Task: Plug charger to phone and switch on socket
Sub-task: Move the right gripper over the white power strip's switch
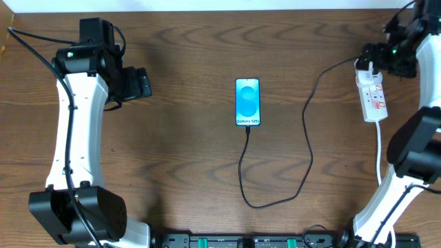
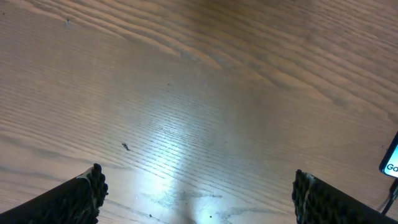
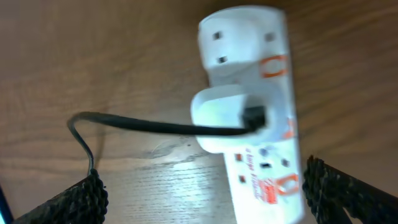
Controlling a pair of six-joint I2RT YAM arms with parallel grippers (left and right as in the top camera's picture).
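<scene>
The phone (image 1: pixel 248 102) lies screen-up at the table's middle, blue screen lit. Its corner shows at the right edge of the left wrist view (image 2: pixel 392 163). The black charger cable (image 1: pixel 306 148) runs from the phone's lower end, loops toward the front and goes up to the white adapter (image 1: pixel 364 68), which sits in the socket (image 1: pixel 373 95), a white power strip at far right. In the right wrist view the adapter (image 3: pixel 219 116) is seated in the socket (image 3: pixel 264 158). My right gripper (image 3: pixel 202 193) is open above the strip's far end. My left gripper (image 2: pixel 196 193) is open over bare wood at far left.
The socket's white cord (image 1: pixel 380 148) runs from the strip toward the front right, beside the right arm's base. A black rail with green parts (image 1: pixel 262 241) lies along the table's front edge.
</scene>
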